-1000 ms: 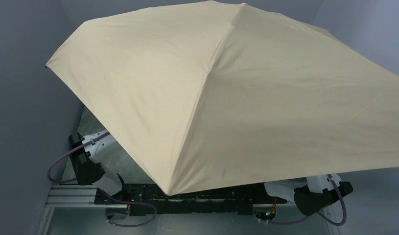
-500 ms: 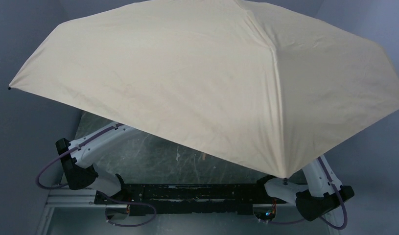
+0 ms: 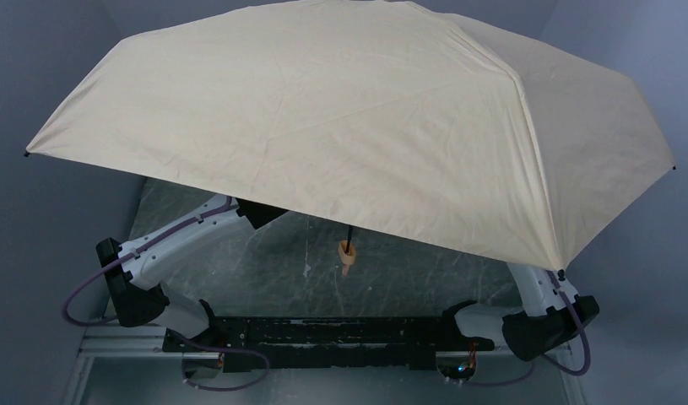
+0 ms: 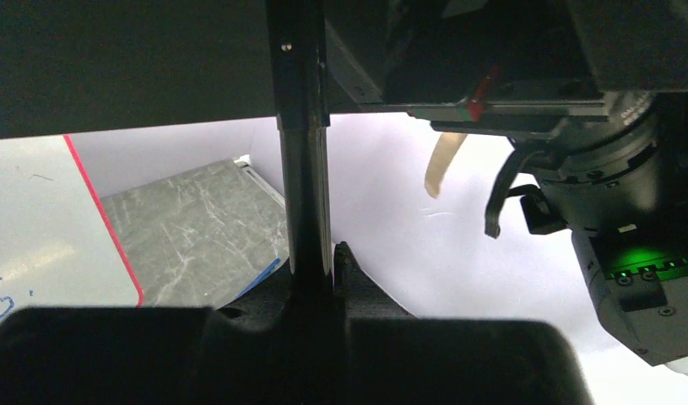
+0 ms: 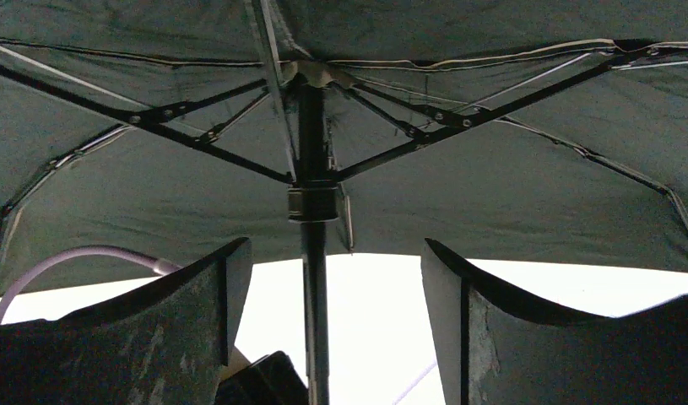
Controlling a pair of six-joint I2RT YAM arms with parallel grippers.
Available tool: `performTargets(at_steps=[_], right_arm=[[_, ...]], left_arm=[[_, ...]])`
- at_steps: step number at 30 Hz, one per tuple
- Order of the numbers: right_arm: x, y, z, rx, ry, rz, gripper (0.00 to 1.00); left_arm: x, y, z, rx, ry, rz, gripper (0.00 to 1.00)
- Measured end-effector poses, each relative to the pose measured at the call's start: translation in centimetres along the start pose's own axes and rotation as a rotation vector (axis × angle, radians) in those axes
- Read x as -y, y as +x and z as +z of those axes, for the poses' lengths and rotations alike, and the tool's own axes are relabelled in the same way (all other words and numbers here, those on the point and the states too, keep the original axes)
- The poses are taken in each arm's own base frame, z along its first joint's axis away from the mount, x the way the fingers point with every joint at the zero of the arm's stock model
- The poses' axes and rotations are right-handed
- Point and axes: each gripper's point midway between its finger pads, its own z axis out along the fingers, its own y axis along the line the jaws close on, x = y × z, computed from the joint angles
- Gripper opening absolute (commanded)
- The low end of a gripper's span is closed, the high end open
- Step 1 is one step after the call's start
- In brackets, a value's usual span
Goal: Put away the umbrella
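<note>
1. Umbrella (image 3: 349, 126) is fully open. Its tan canopy is spread over most of the table (image 3: 264, 270) and hides much of both arms from above.
2. Nothing of the putting away shows as done. The ribs (image 5: 197, 143) are stretched out and the runner (image 5: 313, 203) sits high on the shaft (image 5: 313, 278), close under the crown.
3. What is left, as I judge it, is nearly everything: draw the runner down so the canopy collapses, shorten the shaft, gather the fabric into a bundle and set it aside.
4. The left arm (image 3: 192, 232) reaches in under the canopy. In its wrist view its jaws are pressed together on the dark shaft (image 4: 305, 169), which rises straight up out of the grip. This hold looks to be what carries the umbrella.
5. The right arm (image 3: 539, 295) stands under the canopy's right edge. Its jaws are wide apart, with the fingers (image 5: 154, 329) on either side of the shaft and touching nothing. The shaft runs up the gap between them, and the runner is above and beyond the tips.
6. The pale handle (image 3: 347, 256) hangs below the canopy's near edge, over the middle of the table. I cannot tell whether it touches the surface.
7. The right jaws seem placed to close on the shaft or the runner next, but they hold nothing now.
</note>
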Motion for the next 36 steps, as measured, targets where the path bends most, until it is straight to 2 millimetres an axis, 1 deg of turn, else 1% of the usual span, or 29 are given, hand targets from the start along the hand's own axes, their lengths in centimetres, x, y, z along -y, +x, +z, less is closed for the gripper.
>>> performTargets(at_steps=[6, 9, 13, 17, 21, 23, 26, 28, 33, 36], right_arm=[[1.3, 0.6, 1.1, -0.005, 0.01, 0.019, 0.75], [1.6, 0.4, 1.4, 0.012, 0.011, 0.019, 0.75], [1.6, 0.3, 1.1, 0.047, 0.005, 0.001, 0.76], [1.9, 0.7, 0.8, 0.065, 0.006, -0.012, 0.76], [1.5, 1.6, 0.9, 0.066, -0.004, -0.019, 0.77], [1.1, 2.3, 0.8, 0.063, -0.014, -0.018, 0.77], [0.9, 3.5, 0.5, 0.056, -0.029, -0.013, 0.76], [1.0, 4.0, 0.3, 0.053, -0.04, -0.011, 0.76], [1.0, 4.7, -0.3, 0.054, -0.067, 0.0, 0.76], [0.8, 4.8, -0.7, 0.059, -0.081, 0.005, 0.76]], left_arm=[[-0.2, 0.1, 0.0, -0.003, -0.007, 0.004, 0.05], [-0.3, 0.3, 0.1, -0.006, -0.014, 0.005, 0.05], [-0.7, 0.4, 0.1, -0.008, -0.036, 0.007, 0.05], [-1.3, 0.6, 0.0, -0.013, -0.064, 0.01, 0.05], [-1.8, 0.7, 0.0, -0.016, -0.09, 0.012, 0.05], [-1.8, 0.7, 0.0, -0.015, -0.091, 0.009, 0.05], [-1.4, 0.7, 0.0, -0.018, -0.075, -0.001, 0.05], [-0.8, 0.8, 0.0, -0.022, -0.044, -0.018, 0.05], [0.3, 0.6, -0.1, -0.02, 0.013, -0.054, 0.05], [1.0, 0.3, -0.6, -0.016, 0.045, -0.077, 0.05]])
